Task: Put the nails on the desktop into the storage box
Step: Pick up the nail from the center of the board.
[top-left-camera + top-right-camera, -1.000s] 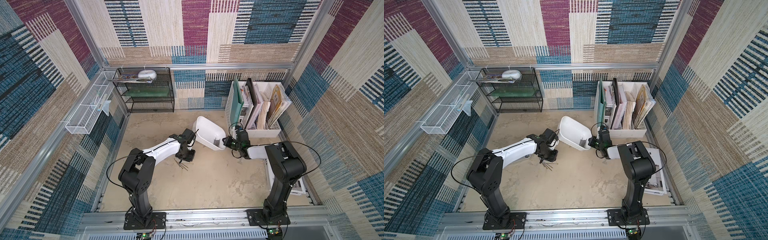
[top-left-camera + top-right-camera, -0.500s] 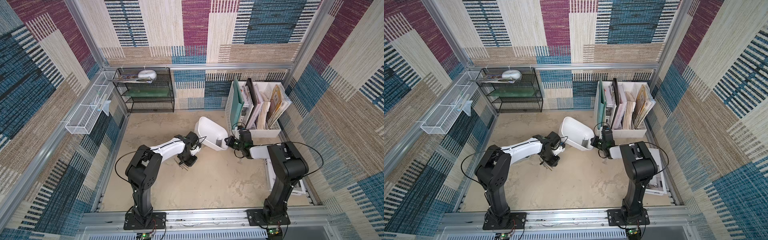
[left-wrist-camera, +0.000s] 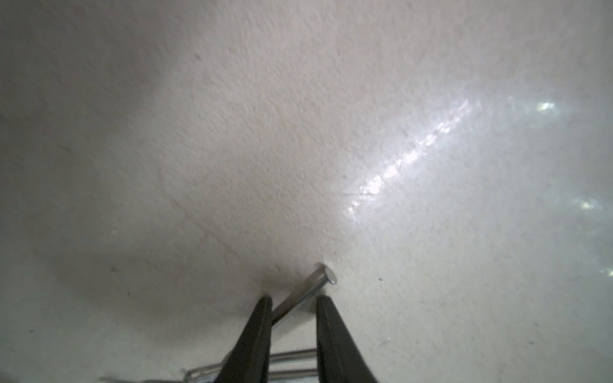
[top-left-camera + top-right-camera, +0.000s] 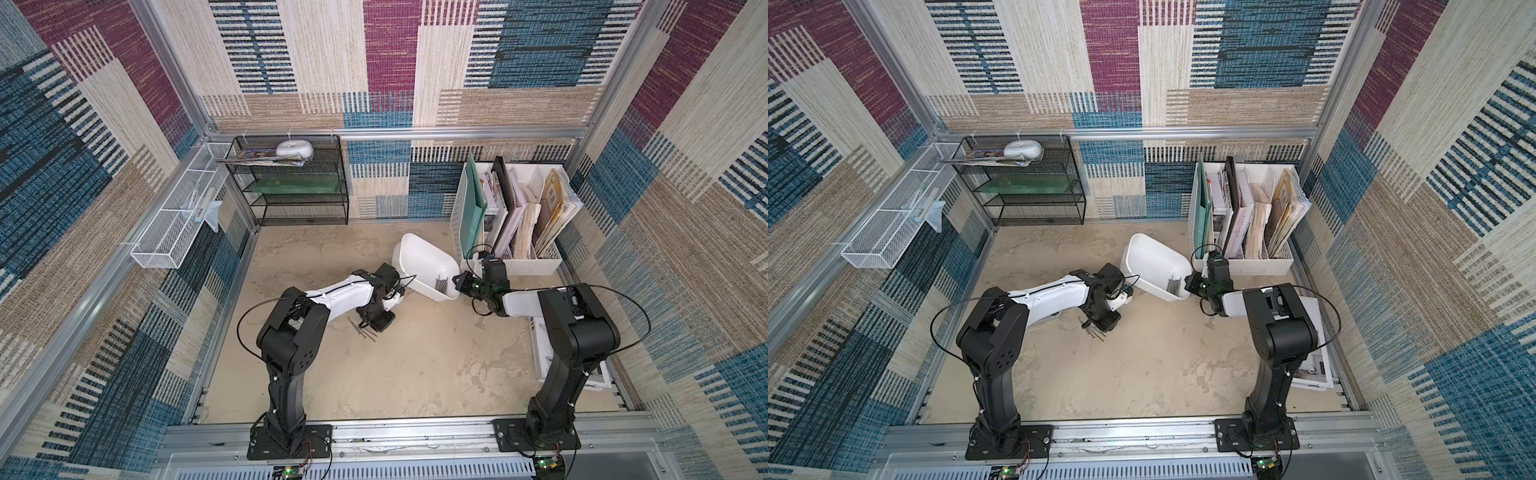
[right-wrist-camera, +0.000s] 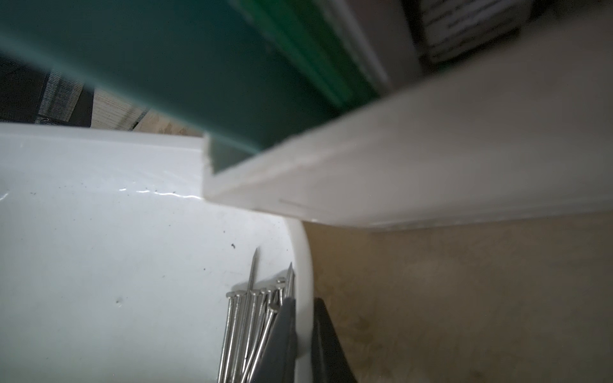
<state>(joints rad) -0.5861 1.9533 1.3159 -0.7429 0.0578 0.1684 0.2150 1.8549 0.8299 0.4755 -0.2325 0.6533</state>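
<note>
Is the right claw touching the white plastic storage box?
Touching: right wrist view shows the right claw clamping the rim of the white plastic storage box.

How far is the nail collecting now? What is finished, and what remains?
Done: a bundle of nails lies inside the storage box, whose rim the right gripper clamps. In hand: the left gripper straddles a nail down at the desktop; gripped or not, I cannot tell. Left: the loose nails beside it.
</note>
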